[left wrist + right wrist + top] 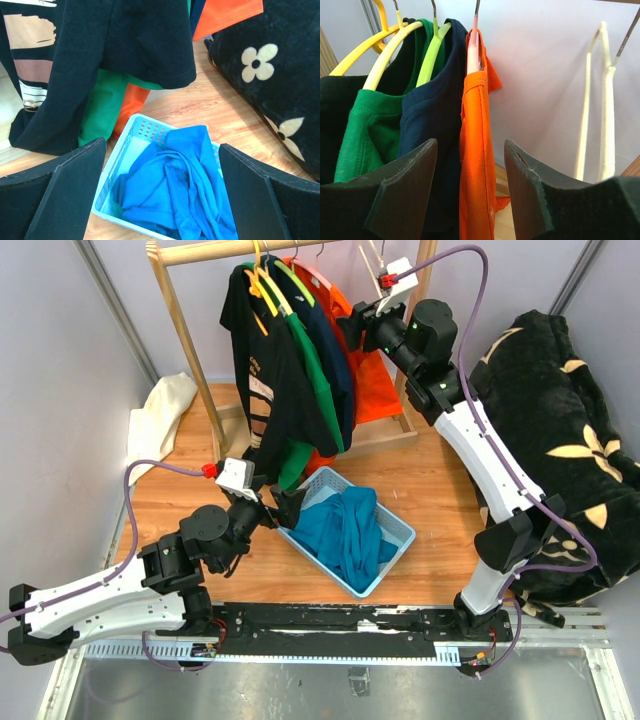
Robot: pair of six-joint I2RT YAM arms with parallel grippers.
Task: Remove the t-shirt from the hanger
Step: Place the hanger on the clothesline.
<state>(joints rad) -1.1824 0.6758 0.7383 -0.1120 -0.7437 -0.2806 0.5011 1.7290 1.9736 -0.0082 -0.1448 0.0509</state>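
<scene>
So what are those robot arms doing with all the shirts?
They're taking t-shirts off hangers. The right arm's fingers are up at the wooden rack, open on either side of the orange t-shirt, which hangs on its pink hanger. They haven't closed on it. The left arm's fingers hover wide open over the light blue basket, where a blue shirt already lies.

Bright, even, diffuse light fills all three views, leaving only soft shadows on the pale wooden bench beside the light-blue plastic basket. The black hanging t-shirt loses its folds to darkness. Close to the lens, the dark fingers of the right gripper look soft-edged, and the pale wall behind them is bright without glare.
</scene>
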